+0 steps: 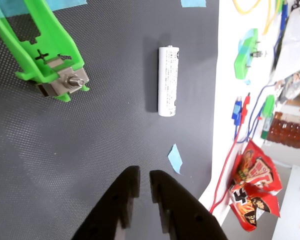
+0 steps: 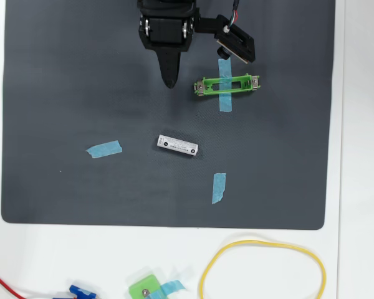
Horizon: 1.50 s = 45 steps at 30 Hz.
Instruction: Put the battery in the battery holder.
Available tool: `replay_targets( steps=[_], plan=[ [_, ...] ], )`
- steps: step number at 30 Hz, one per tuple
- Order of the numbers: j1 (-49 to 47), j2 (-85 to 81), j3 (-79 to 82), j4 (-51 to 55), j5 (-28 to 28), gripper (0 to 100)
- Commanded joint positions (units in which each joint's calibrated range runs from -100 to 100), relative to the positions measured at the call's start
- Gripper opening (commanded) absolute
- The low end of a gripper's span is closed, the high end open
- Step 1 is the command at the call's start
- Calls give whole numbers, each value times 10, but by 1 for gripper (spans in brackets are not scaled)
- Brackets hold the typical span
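Battery sitting loose on the mat, gripper hanging nearby with nothing in it

In the overhead view the battery [image 2: 177, 146] is lying flat near the middle of the dark mat [image 2: 62, 81], slightly tilted, well apart from the battery holder [image 2: 227, 85]; that green frame is sitting up and to the right, taped down by a blue tape strip [image 2: 225, 86] crossing it; the gripper [image 2: 169, 81] is pointing down the picture just left of the holder, touching neither thing; in the wrist view the jaws are showing at the bottom edge, nearly closed with only a thin gap between the tips and gripping nothing; the battery [image 1: 168, 81] is lying straight ahead of them, and one screw-tab end of the holder [image 1: 47, 52] is poking in at upper left.
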Motion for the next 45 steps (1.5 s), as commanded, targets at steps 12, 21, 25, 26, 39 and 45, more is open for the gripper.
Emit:
replay_targets(
  steps=[12, 21, 25, 26, 39, 45],
  plan=[
    [-78, 20, -27, -18, 1, 0],
    [-95, 658, -461, -133, 25, 0],
    [-98, 833, -566, -116, -5, 0],
    [-98, 837, -572, -103, -10, 0],
    [-81, 848, -598, -92, -51, 0],
    [-119, 929, -646, -89, -25, 0]
  ],
)
